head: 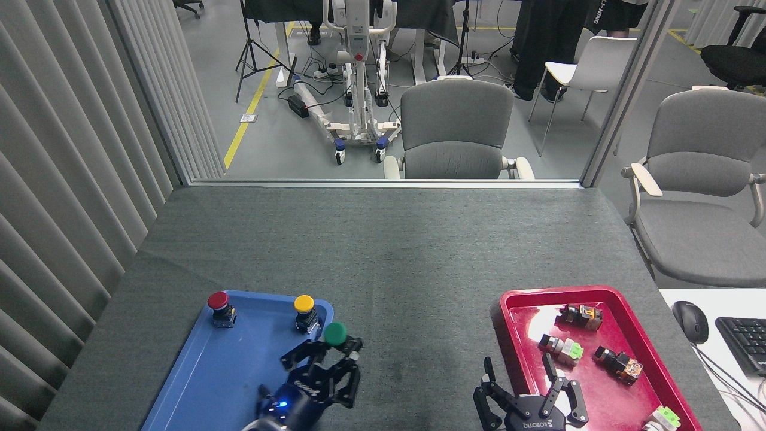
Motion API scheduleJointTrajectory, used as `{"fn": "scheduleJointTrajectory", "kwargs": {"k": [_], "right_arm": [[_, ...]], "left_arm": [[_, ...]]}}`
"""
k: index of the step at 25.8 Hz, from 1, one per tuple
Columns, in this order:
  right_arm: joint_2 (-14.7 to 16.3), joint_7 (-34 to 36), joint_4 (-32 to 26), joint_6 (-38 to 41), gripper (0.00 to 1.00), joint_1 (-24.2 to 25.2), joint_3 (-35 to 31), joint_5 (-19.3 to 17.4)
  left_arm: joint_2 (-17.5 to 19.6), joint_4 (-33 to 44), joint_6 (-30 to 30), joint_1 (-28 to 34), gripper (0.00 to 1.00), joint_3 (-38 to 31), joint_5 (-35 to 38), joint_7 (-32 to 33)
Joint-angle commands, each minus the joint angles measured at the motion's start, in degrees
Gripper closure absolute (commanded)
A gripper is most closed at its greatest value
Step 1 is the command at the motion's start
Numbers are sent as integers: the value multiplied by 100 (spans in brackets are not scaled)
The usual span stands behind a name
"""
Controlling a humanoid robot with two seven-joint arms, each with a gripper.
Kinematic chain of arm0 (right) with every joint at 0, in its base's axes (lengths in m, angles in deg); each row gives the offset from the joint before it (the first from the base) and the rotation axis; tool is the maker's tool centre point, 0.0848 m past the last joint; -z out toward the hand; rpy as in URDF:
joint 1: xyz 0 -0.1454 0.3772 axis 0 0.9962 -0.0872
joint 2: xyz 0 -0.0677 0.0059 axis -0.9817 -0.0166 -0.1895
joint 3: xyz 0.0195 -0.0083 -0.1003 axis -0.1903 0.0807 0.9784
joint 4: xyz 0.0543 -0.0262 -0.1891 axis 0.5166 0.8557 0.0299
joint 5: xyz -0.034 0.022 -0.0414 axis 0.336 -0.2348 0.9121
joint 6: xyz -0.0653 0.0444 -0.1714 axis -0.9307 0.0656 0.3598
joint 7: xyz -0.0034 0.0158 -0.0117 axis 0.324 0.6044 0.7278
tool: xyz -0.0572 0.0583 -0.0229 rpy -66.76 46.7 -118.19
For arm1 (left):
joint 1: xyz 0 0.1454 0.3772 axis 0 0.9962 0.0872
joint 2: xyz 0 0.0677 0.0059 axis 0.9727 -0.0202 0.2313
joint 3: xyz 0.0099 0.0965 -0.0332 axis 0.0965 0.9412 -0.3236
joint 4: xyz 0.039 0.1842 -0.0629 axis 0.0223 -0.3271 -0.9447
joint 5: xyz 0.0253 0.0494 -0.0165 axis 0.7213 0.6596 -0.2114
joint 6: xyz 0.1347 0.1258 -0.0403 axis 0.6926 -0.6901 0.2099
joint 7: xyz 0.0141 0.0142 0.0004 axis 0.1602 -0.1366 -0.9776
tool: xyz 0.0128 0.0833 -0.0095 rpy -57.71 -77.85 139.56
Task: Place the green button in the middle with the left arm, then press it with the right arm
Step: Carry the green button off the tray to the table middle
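My left gripper [335,353] is clamped on the green button [336,333]; its dark-green cap stands upright above my fingers [299,358], and the switch body is mostly hidden between them. The button is lifted clear of the blue tray [215,371] and sits over that tray's right rim, at the border with the middle [413,287] of the grey cloth. A blue light glows at the gripper's base. The arm enters from the bottom edge and leans up and to the right.

The cloth between the two trays is open. Near the blue tray's far rim stand a yellow button [304,312], just beside my fingers, and a red button [219,307], well apart.

My right gripper [526,389] hangs low at the bottom edge, fingers spread apart and holding nothing, over the left rim of the red tray [598,291], near the small switch parts [562,348].
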Motion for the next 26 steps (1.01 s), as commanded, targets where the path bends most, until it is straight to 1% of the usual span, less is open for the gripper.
{"fn": "scheduleJointTrajectory", "kwargs": {"k": [1,2,4,6,8,11,13,14,15,16,17,19,21,23,24,25,26], "right_arm": [[28,37,-7,122,0,19,-11,-109],[80,72,-7,122,0,27,-37,-118],[168,134,-7,131,0,89,-73,-232],[247,187,2,139,0,203,-73,-355],[247,231,2,139,0,282,-81,-364],[239,222,2,122,0,317,-81,-373],[256,222,19,122,0,318,-73,-382],[256,222,28,122,0,318,-73,-390],[256,222,37,104,0,318,-64,-399],[256,222,37,95,0,335,-55,-399],[256,222,37,87,0,353,-46,-399],[283,213,37,78,0,388,-29,-399],[309,222,37,78,0,388,-11,-399],[309,222,37,69,0,388,15,-408],[300,222,37,43,0,388,50,-408],[300,222,37,25,0,388,86,-408],[291,213,46,25,0,388,103,-417]], "left_arm": [[-548,-1333,-933,-603,100,946,-16,-52],[-715,-1509,-1311,-620,100,972,-7,-105],[-855,-1702,-1768,-673,100,998,-7,-289],[-873,-1878,-1742,-717,100,1025,-25,-342],[-864,-1957,-1707,-717,100,1077,-42,-377],[-864,-2168,-1654,-708,100,1200,-60,-676],[-864,-2274,-1645,-708,99,1227,-60,-738],[-864,-2256,-1654,-708,90,1227,-60,-764],[-864,-2256,-1645,-708,68,1236,-51,-773],[-864,-2265,-1645,-700,21,1262,-51,-773],[-864,-2256,-1645,-682,0,1341,-34,-773],[-864,-2256,-1654,-664,0,1534,-7,-781],[-847,-2133,-1654,-594,0,1570,10,-773],[-776,-1615,-1654,-330,0,1526,28,-773],[-697,-1149,-1689,-146,0,1473,2,-773],[-539,-753,-1724,4,0,1341,-7,-773],[-258,-297,-1724,188,0,1095,-16,-755]]}}
